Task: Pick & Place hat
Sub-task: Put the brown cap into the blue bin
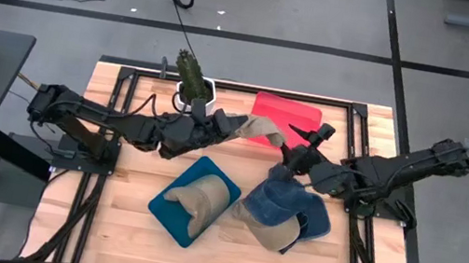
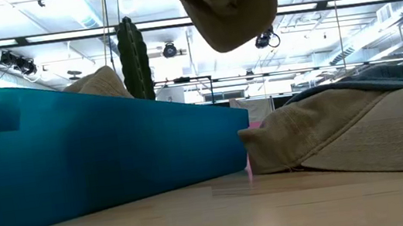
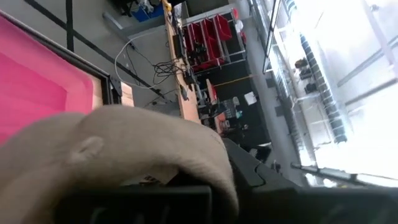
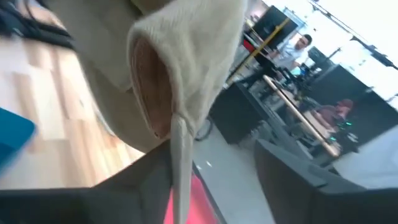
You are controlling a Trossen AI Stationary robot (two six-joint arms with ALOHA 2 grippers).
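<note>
Tan fabric cap airborne, held by left gripper, long axis L–R. Left gripper pinches one end, right gripper open at other. Flat pink tray just behind cap, nearer right arm.

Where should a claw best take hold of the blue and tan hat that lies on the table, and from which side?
A judgement: grip the tan part of the blue and tan hat, at its edge nearest the teal tray. It lies flat and thin on the table, clear of the right claw, so coming from above over that edge seems easiest. The rounded blue crown offers less to pinch.
</note>
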